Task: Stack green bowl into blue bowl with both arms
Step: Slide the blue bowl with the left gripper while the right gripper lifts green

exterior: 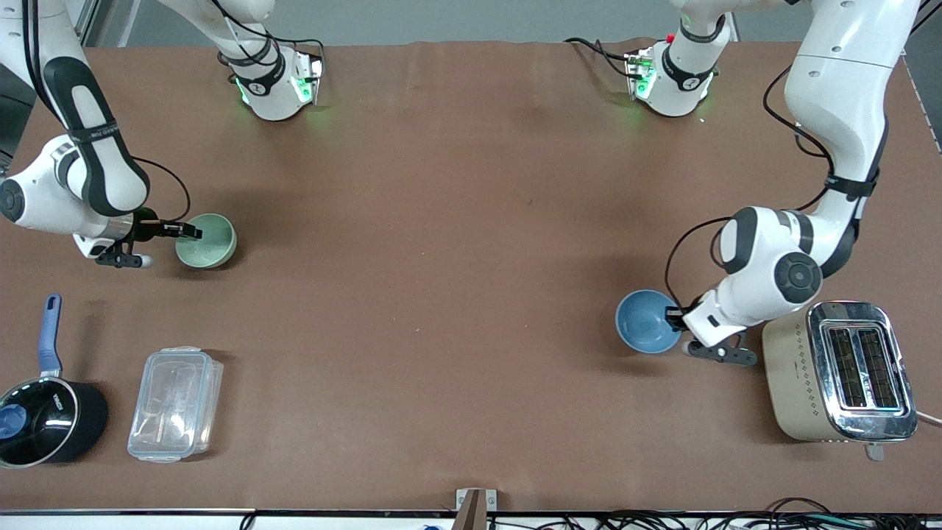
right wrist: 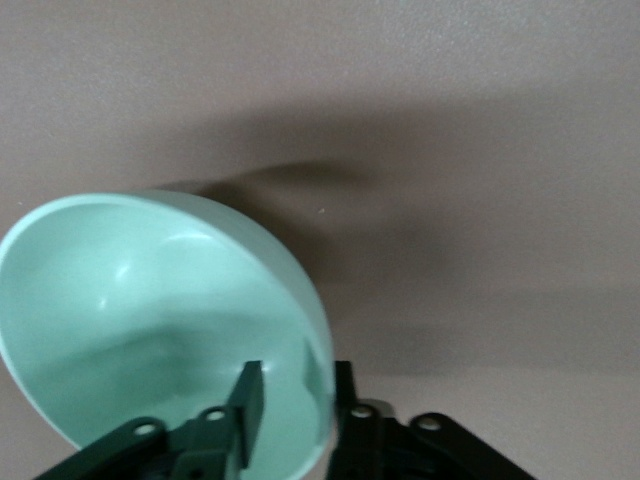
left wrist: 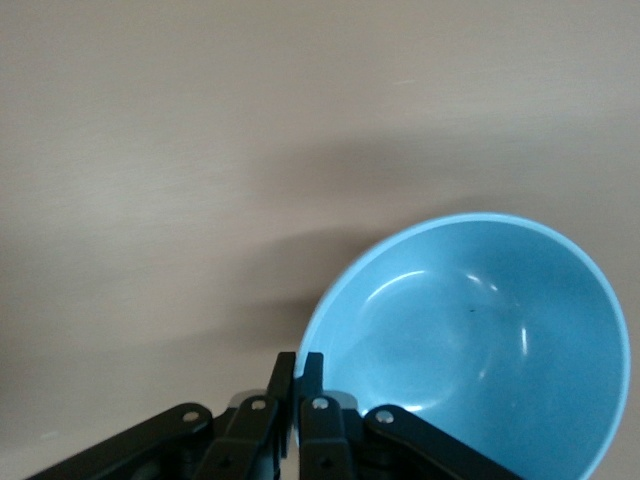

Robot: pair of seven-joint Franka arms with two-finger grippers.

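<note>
The green bowl (exterior: pixel 208 241) sits on the brown table toward the right arm's end. My right gripper (exterior: pixel 193 232) is open astride its rim. In the right wrist view, one finger (right wrist: pixel 248 398) is inside the green bowl (right wrist: pixel 140 320), with a gap to the wall. The other finger is just outside the rim. The blue bowl (exterior: pixel 647 322) sits toward the left arm's end, nearer the front camera. My left gripper (exterior: pixel 673 317) is shut on its rim. In the left wrist view the fingers (left wrist: pixel 312 378) pinch the edge of the blue bowl (left wrist: pixel 480 340).
A black saucepan (exterior: pixel 45 423) with a blue handle and a clear plastic container (exterior: pixel 175 403) stand near the front edge, nearer the camera than the green bowl. A toaster (exterior: pixel 839 372) stands right beside the left arm's wrist and the blue bowl.
</note>
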